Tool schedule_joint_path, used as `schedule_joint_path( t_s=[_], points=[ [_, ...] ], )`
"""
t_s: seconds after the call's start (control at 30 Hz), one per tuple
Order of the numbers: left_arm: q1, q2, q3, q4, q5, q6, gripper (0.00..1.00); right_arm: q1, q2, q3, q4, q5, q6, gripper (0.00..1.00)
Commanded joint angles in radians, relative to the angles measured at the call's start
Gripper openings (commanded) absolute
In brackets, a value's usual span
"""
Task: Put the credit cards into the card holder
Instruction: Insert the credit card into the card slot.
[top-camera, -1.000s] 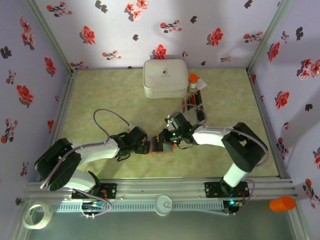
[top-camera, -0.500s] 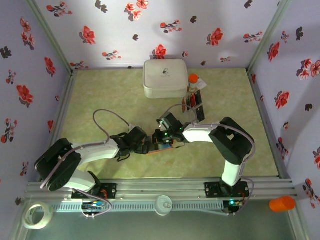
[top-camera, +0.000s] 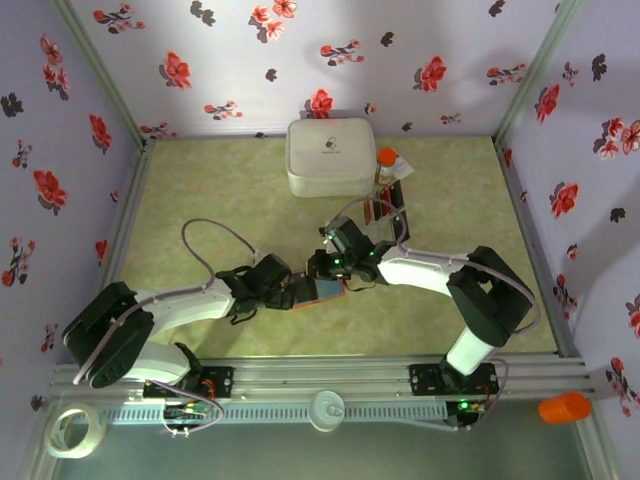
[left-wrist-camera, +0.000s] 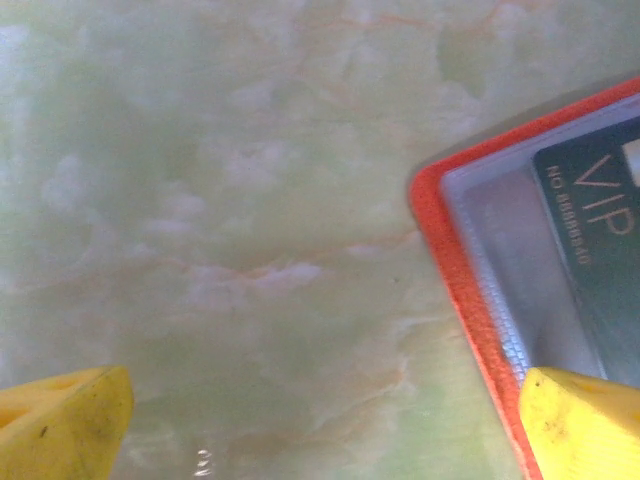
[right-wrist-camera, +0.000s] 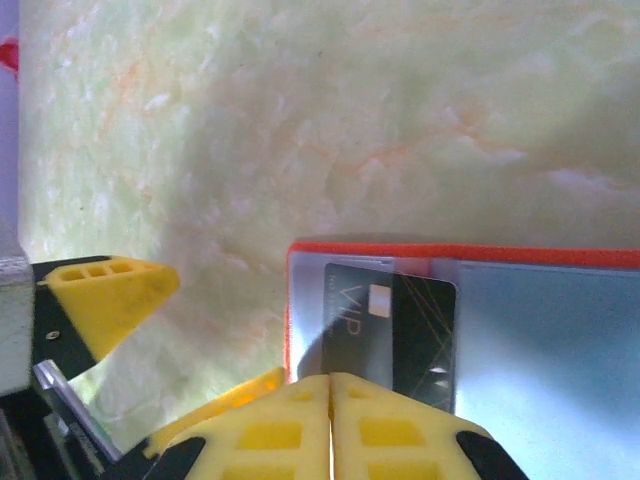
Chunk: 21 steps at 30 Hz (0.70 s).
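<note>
Fingers of my left gripper (left-wrist-camera: 325, 405) stand wide apart, low over the pale green marbled tabletop (left-wrist-camera: 220, 200). One yellow fingertip (left-wrist-camera: 580, 420) sits at the edge of the flat bright orange folding wallet (left-wrist-camera: 445, 235). Fingers of my right gripper (right-wrist-camera: 330, 400) are pressed together, pad against pad. Just past their tips, a thin black rectangular card marked VIP (right-wrist-camera: 385, 320) lies on the blue-grey inside of the wallet, close to its orange corner.

Compared with half a second ago, my right elbow has swung back out to the right and the forearm is stretched longer again. The wallet is almost where it was, in the middle of the table between my two grippers. My left arm has hardly changed.

Seen from above, both arms reach inward and low, the left one from the left and the right one from the upper right, and they nearly meet at the wallet. The other red and black cards (top-camera: 385, 210) are farther back, near the large white rounded case (top-camera: 330, 157).
</note>
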Motion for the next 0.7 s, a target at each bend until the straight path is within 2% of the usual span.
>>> schedule_joint_path(
  t_s=[0.0,0.27,0.67],
  points=[
    [0.021,-0.026,0.032,-0.088,-0.072,-0.035,1.0,-0.006,0.007,0.013,-0.075,0.047,-0.034,0.07],
    [0.052,0.005,0.039,-0.08,-0.078,-0.021,1.0,-0.004,0.067,0.033,-0.068,0.036,-0.044,0.02],
    [0.053,0.085,0.051,-0.025,-0.071,0.014,1.0,-0.002,0.141,0.079,-0.07,0.022,-0.054,0.01]
  ],
)
